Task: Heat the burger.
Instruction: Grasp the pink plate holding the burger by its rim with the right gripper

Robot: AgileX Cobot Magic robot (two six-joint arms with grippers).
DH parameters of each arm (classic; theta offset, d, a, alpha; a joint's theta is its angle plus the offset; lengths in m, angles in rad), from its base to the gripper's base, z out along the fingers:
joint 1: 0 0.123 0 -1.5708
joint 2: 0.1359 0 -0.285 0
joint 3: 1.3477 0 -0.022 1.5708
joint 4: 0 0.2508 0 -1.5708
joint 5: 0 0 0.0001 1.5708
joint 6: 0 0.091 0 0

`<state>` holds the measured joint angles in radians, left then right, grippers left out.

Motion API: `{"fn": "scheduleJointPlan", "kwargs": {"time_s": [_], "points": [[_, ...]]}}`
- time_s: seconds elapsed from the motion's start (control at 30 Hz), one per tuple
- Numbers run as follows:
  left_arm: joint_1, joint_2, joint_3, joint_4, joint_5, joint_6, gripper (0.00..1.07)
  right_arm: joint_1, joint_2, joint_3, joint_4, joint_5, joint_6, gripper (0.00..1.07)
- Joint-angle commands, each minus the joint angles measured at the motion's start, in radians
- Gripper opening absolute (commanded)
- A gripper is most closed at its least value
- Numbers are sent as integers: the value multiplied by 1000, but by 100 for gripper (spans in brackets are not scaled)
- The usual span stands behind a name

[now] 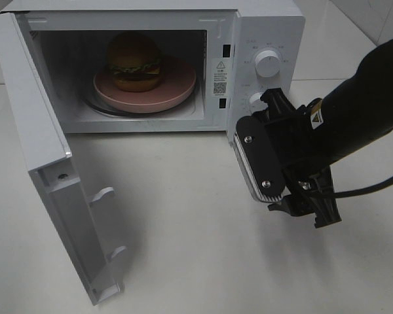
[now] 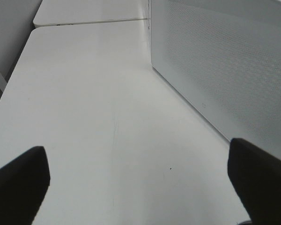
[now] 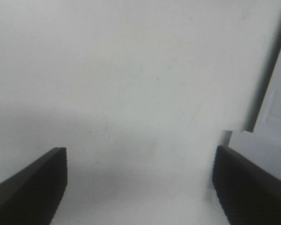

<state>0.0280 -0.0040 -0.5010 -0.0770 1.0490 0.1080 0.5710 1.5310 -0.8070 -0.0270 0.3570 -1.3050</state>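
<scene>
The burger [image 1: 133, 60] stands on a round pink plate [image 1: 177, 88] inside the white microwave [image 1: 268, 26]. The microwave door [image 1: 33, 111] is swung wide open to the left. My right gripper [image 1: 304, 199] hovers over the table in front of the microwave's control panel, away from the burger. In the right wrist view it [image 3: 140, 187] is open and empty, with only table between its fingers. My left gripper [image 2: 140, 187] is open and empty, high over the table beside a perforated white wall [image 2: 225, 61]. It does not show in the exterior high view.
Two white knobs [image 1: 268, 63] [image 1: 255, 100] sit on the microwave's right panel, the lower one partly behind my right arm. A black cable [image 1: 373, 190] trails from the right arm. The white table [image 1: 183, 216] stretches in front of the microwave.
</scene>
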Motion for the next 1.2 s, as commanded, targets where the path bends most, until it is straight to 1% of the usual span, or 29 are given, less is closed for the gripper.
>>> {"fn": "scheduleJointPlan", "kwargs": {"time_s": [0.03, 0.4, 0.53, 0.67, 0.7, 0.83, 0.87, 1.2], "points": [[-4, -21, 2, 0, -10, 0, 98, 0, -7, -22, -21, -7, 32, 90], [-4, -21, 2, 0, -10, 0, 98, 3, 25, -130, -90, -7, 35, 87], [-4, -21, 2, 0, -10, 0, 98, 3, 78, -195, -101, -7, 51, 86], [-4, -21, 2, 0, -10, 0, 98, 3, 106, -229, -103, -12, 51, 86], [-4, -21, 2, 0, -10, 0, 98, 15, 127, -256, -109, -14, 51, 86], [-4, -21, 2, 0, -10, 0, 98, 29, 156, -294, -126, -18, 51, 86], [-4, -21, 2, 0, -10, 0, 98, 30, 179, -320, -129, -28, 51, 85], [-4, -21, 2, 0, -10, 0, 98, 50, 265, -421, -129, -40, 51, 84]]}}
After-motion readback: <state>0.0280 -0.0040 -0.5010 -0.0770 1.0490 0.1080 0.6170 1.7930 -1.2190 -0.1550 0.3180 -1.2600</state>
